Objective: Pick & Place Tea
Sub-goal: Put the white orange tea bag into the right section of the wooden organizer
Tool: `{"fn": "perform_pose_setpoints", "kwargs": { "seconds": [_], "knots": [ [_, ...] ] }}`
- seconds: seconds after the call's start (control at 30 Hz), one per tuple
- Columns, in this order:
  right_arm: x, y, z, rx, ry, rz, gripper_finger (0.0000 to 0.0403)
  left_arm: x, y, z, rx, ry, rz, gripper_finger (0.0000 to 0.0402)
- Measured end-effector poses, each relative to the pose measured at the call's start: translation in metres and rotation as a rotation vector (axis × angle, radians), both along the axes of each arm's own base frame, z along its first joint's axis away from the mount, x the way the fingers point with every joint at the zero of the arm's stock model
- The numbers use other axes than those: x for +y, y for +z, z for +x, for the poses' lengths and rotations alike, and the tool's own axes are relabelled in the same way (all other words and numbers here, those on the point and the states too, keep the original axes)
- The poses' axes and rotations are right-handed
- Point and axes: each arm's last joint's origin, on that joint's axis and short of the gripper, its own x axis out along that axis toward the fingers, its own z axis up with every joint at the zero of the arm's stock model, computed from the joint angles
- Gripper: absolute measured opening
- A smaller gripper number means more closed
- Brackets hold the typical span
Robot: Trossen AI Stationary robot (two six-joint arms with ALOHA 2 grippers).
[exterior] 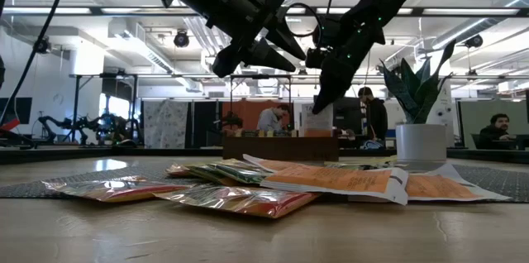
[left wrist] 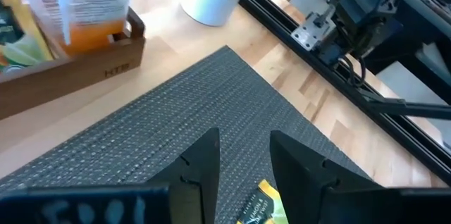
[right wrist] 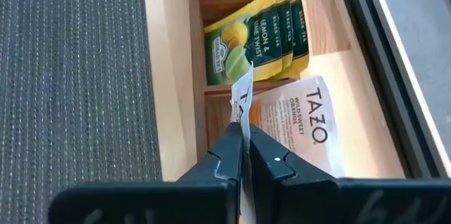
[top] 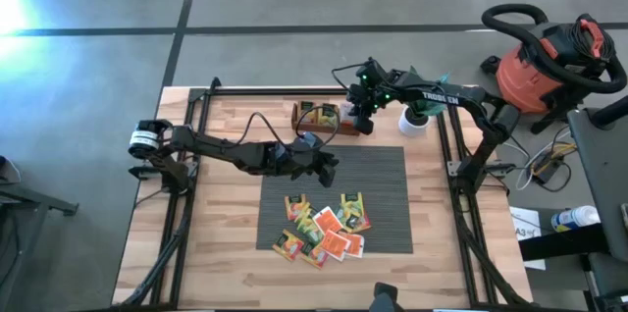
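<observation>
Nearest the front edge of the desk, the loose tea sachets lay in an overlapping heap on the grey ribbed mat, orange-red, yellow and green ones mixed, none standing up. Just behind that heap, over the mat's far part, hung the left tool, its fingers partly spread with nothing between them; in its own wrist view a yellow sachet showed directly below the gap, so the pile lay beneath and slightly toward the front of it, making this the nearer arm for the next pick, as I judged. Farther back, the right tool was pinched tight on a white-and-orange sachet, held edge-on and upright directly above the wooden tray. The tray's long axis ran side to side along the mat's far edge. Its compartments held yellow lemon sachets standing in a row, and a white-and-orange sachet standing in the next one. To the tray's right stood a white pot.
</observation>
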Motion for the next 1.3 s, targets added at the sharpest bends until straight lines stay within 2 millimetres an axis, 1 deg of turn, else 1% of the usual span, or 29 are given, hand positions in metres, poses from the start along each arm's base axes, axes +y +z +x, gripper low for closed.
{"fn": "perform_pose_setpoints", "kwargs": {
  "seconds": [0.17,0.3,0.47,0.57,0.67,0.8,1.07,1.17,1.3],
  "knots": [
    [-0.003,-0.006,0.001,0.018,0.029,-0.012,0.0009,-0.004,0.0,0.0,-0.005,0.01,-0.007,0.0119],
    [-0.005,-0.016,0.003,0.049,0.025,-0.007,0.0009,-0.007,0.0,0.0,-0.011,0.026,-0.012,0.0119],
    [-0.007,-0.029,0.006,0.079,0.025,0.016,0.0009,-0.017,0.001,-0.001,-0.02,0.062,0.001,0.0119],
    [-0.008,-0.033,0.006,0.091,0.023,0.02,0.0009,-0.025,0.001,-0.002,-0.023,0.072,0.007,0.0119],
    [-0.009,-0.032,0.006,0.135,-0.023,-0.043,0.0013,-0.031,0.0,-0.004,-0.022,0.094,0.011,0.0119],
    [-0.012,-0.032,0.003,0.215,-0.096,-0.139,0.0031,-0.037,0.0,-0.005,-0.026,0.111,0.018,0.0119],
    [-0.012,-0.029,0.003,0.197,-0.133,-0.132,0.0086,-0.04,0.0,-0.005,-0.034,0.12,0.006,0.0119],
    [-0.011,-0.023,0.002,0.18,-0.143,-0.143,0.0102,-0.042,0.0,-0.006,-0.036,0.123,0.005,0.0119],
    [-0.009,-0.008,-0.001,0.138,-0.174,-0.175,0.0111,-0.046,-0.001,-0.007,-0.033,0.122,-0.003,0.0119]
  ]
}}
